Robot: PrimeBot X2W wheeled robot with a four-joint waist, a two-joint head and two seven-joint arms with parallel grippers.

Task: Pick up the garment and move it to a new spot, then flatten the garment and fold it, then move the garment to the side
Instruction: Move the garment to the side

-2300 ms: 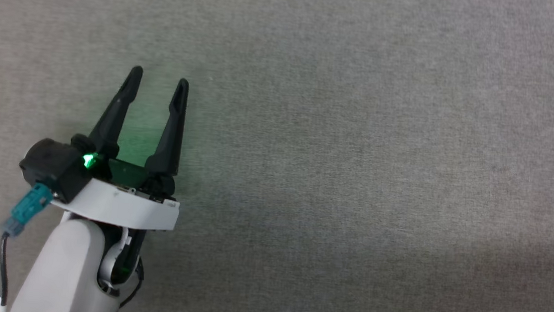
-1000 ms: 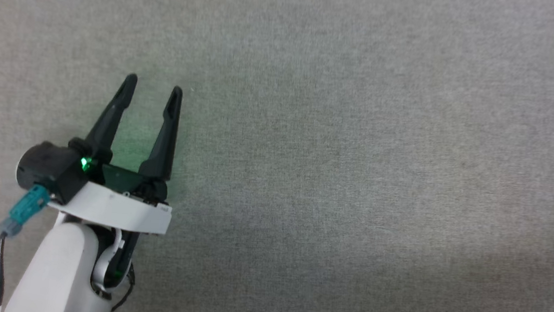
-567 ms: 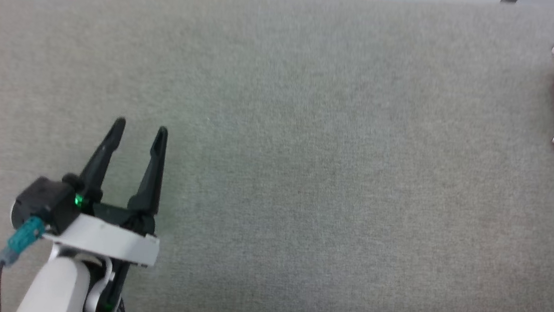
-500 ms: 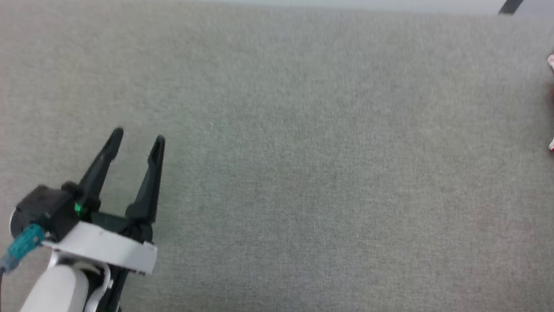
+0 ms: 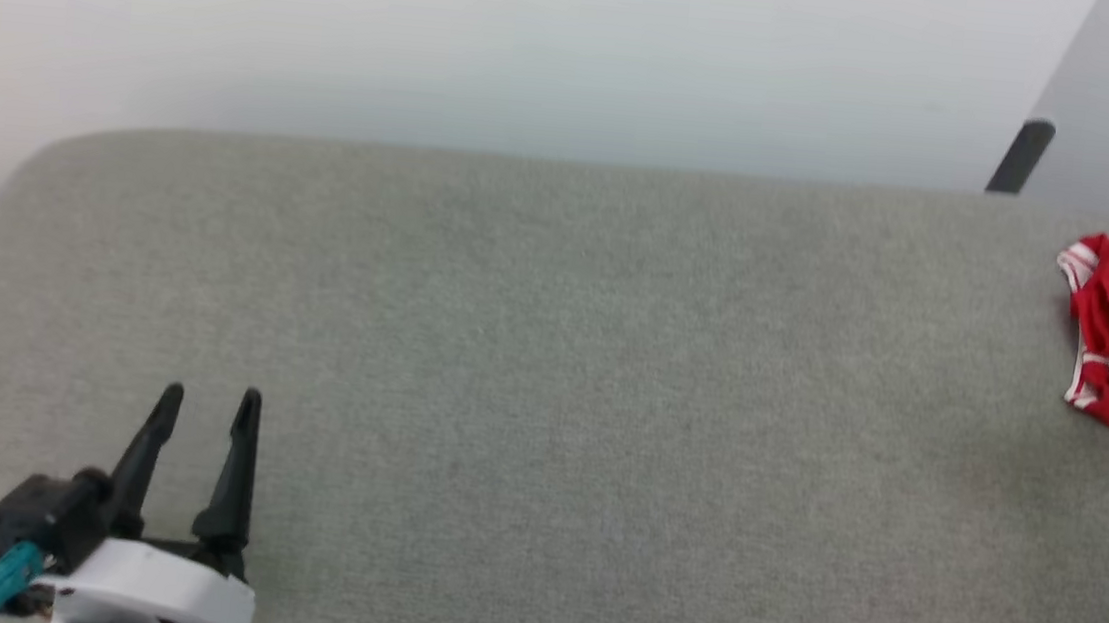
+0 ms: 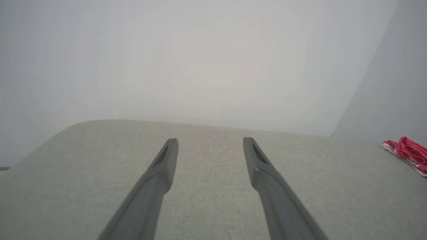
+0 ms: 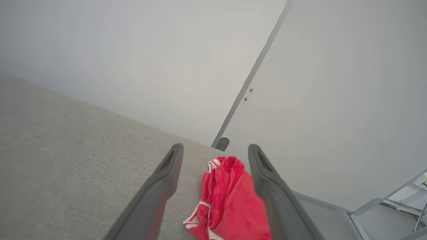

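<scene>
On grey surface point(image 5: 551, 351), far right: crumpled garment point(image 5: 1108, 300), dark post point(image 5: 1022, 157) just beyond.

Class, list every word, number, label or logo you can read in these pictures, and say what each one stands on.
None can be read.
The garment: red cloth with white stripes, no print seen.
The left pincer: no lettering seen.
A pale patch at the right wrist view's lower right edge: too small to read.
</scene>
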